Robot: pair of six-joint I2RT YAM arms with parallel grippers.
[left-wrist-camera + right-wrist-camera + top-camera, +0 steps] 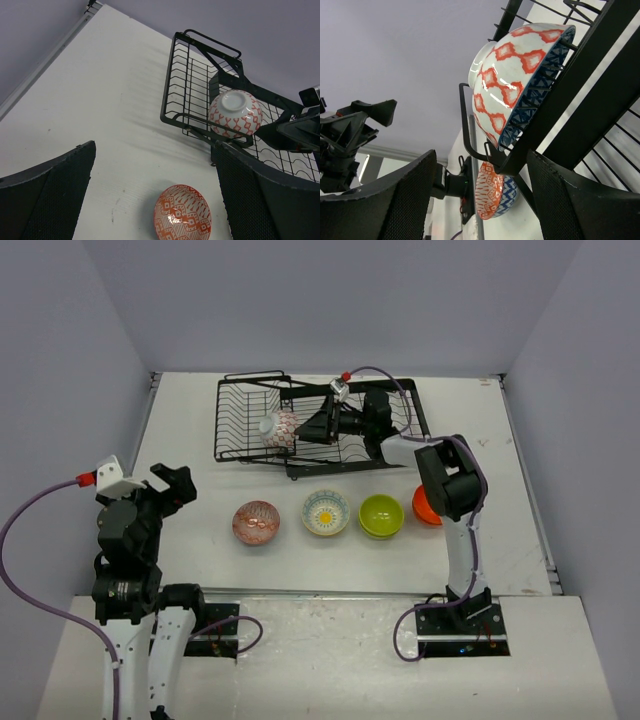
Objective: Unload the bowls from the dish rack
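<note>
Right gripper (481, 165), jaws apart, hovering at dish rack (250, 410) rim; left gripper (155, 146) gaping wide. One bowl (280, 429) sitting racked, four bowls (258, 523) outside.

From above we saw the orange bowl (422, 506) half hidden behind the right arm (455, 485), could not tell the jaws of the right tool (306, 429) from the dark dish rack (240, 402), and found the red-patterned bowl (182, 212) cut off by the left wrist view's bottom edge.

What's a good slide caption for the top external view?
Right tool reaches into the dish rack for the red-and-white bowl; four bowls sit in a row on the table.
</note>
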